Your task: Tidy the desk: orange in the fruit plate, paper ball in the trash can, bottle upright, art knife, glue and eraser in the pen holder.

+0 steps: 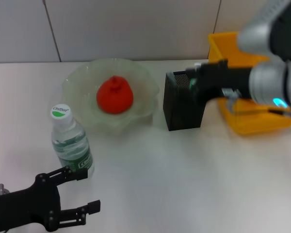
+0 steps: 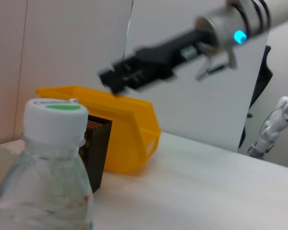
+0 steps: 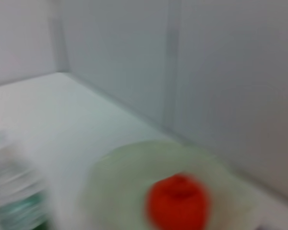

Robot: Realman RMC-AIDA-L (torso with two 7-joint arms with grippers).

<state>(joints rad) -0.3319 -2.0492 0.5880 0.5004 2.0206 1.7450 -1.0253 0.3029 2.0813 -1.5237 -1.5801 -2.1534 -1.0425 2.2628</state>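
The orange (image 1: 115, 95) lies in the pale-green fruit plate (image 1: 148, 82); both also show in the right wrist view, the orange (image 3: 177, 201) and the plate (image 3: 115, 177). The bottle (image 1: 70, 143) stands upright in front of the plate, white cap up, and shows close in the left wrist view (image 2: 48, 167). My left gripper (image 1: 89, 191) is open and empty just in front of the bottle's base. My right gripper (image 1: 194, 83) hovers over the black mesh pen holder (image 1: 182, 109). The paper ball, eraser, art knife and glue are out of view.
The yellow trash can (image 1: 247, 119) stands just to the right of the pen holder, partly covered by my right arm; it also shows in the left wrist view (image 2: 129, 134). A white wall runs along the table's far edge.
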